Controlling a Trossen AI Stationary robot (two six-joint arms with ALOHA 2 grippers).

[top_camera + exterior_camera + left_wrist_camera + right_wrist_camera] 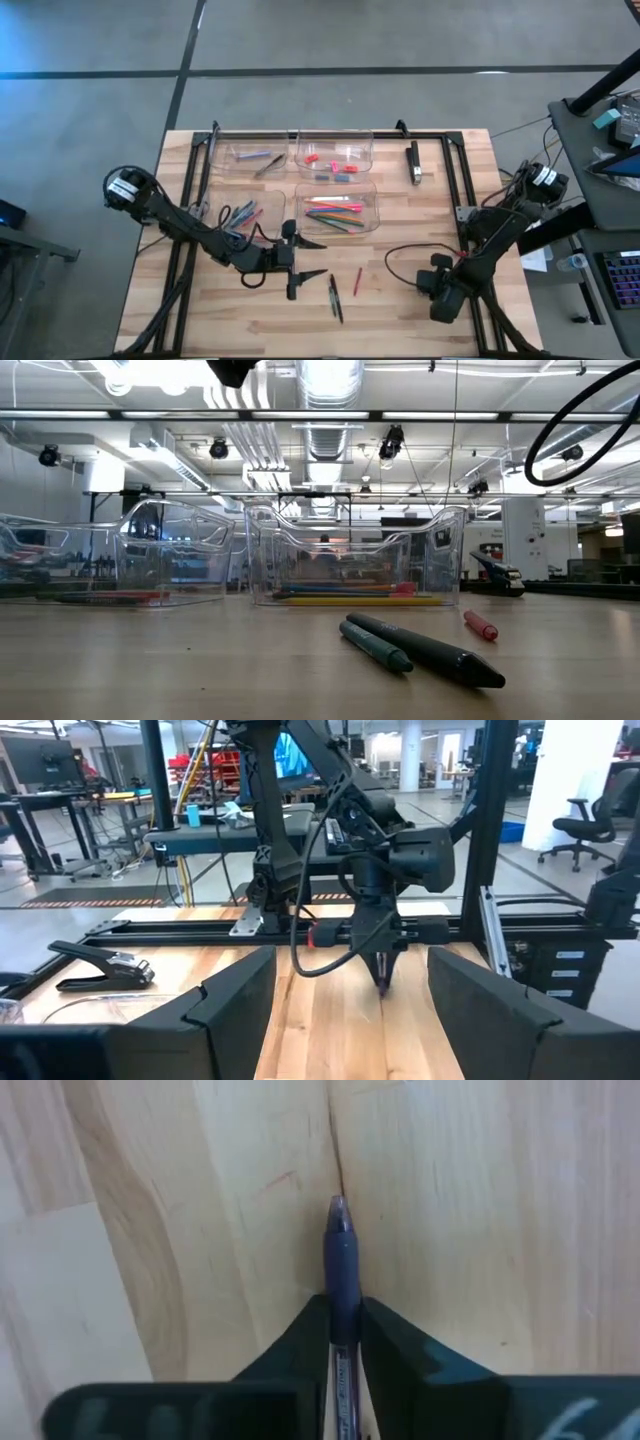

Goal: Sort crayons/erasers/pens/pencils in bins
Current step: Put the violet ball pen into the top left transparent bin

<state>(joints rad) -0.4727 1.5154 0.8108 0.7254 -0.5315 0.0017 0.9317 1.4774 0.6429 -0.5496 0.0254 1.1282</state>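
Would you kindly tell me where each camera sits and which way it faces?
High: overhead, straight down on table; both arms show.
Low: table height, across loose pens to bins; no pincer.
Left wrist: past open left pincer toward right pincer.
Right wrist: down at table; its fingers clamp a pen.
High and low share the loose pens.

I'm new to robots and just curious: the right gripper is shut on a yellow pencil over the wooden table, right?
Not quite. The right gripper is shut on a purple pen, not a yellow pencil. The right wrist view shows it pinched between the fingers, over the wooden table.
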